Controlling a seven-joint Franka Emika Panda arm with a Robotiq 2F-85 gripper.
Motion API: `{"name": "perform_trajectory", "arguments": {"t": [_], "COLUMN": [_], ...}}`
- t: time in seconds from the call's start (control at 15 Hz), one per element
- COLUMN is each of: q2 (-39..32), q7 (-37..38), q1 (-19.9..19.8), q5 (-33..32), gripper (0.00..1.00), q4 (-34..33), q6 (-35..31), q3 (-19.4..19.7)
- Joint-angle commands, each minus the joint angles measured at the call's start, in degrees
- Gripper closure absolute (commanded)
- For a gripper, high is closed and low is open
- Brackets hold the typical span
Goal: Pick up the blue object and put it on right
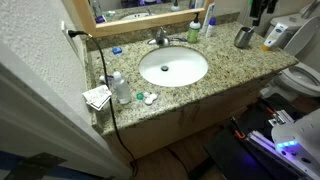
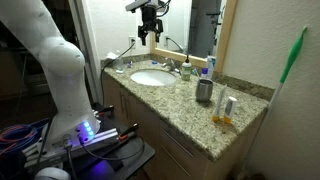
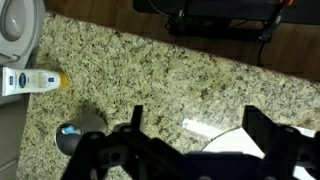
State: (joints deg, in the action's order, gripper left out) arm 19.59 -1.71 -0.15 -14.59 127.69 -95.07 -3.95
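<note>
one tiny blue object (image 1: 116, 49) on counter (image 1: 230, 68) behind sink (image 1: 173, 67): likely light, rigid, low; pinch sides from above. gripper (image 2: 150, 33) wide open, empty, high above.

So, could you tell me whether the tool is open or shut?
Open: in the wrist view the tool has its fingers wide apart, with nothing held between them.

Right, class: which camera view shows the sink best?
An exterior view, looking down: the sink shows whole, a full oval. In an exterior view along the counter the sink looks flattened. The wrist view catches only a white sliver, probably its rim, behind the gripper.
</note>
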Motion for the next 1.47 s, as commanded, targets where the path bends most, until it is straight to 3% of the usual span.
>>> {"name": "perform_trajectory", "arguments": {"t": [0.0,0.2,0.6,0.67,0.93,1.13,1.4], "q2": [-0.1,-5.9,-17.8,-12.7,-17.0,-27.0,-37.9], "q7": [0.2,-1.5,-3.2,-1.4,-1.5,-3.5,-3.6], "q1": [0.8,2.3,5.7,5.1,5.8,7.2,9.4], "q5": [-0.2,3.0,19.8,17.1,18.6,17.4,17.0], "gripper": [0.0,0.0,0.0,0.0,0.0,0.0,0.0], "q4": [-0.1,-7.6,-28.9,-21.2,-27.7,-35.7,-46.4], "q6": [0.2,-1.5,-2.8,-4.4,-4.1,-0.6,-2.7], "q3": [0.6,0.4,-0.3,-0.4,-0.6,-2.2,-4.4]}}
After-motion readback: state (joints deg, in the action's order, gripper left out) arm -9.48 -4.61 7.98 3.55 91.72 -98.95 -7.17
